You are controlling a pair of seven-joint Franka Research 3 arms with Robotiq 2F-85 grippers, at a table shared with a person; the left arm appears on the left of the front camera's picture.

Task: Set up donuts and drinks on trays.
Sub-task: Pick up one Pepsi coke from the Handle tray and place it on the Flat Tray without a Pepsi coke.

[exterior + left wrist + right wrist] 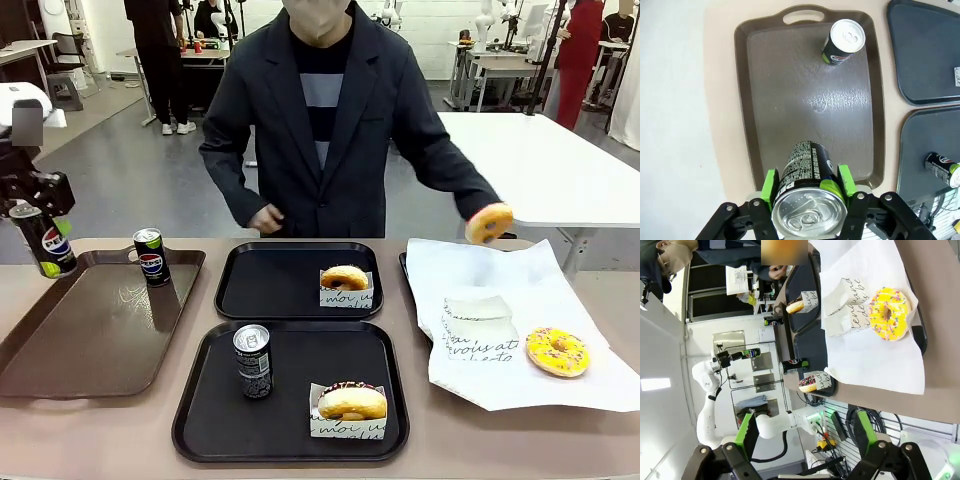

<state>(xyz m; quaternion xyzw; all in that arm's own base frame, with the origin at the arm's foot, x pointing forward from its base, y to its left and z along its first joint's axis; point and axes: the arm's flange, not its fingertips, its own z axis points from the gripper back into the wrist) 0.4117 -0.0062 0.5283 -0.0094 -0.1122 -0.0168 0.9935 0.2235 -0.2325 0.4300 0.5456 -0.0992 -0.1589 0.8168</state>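
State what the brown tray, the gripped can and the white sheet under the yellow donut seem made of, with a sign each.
Brown tray: probably moulded plastic, semi-gloss; cut-out handle, faint reflections. Held can: metal, likely aluminium; silver top with pull tab, glossy printed black wall. White sheet: thin matte paper; creases and folds.

The table (100, 440) is viewed from the robot's side, facing the person (325, 120). The brown tray (810, 125) is seen straight down from the left wrist, past a close Pepsi can (807, 175). The right wrist view is rolled sideways; the black trays (280, 290) are shared throughout.
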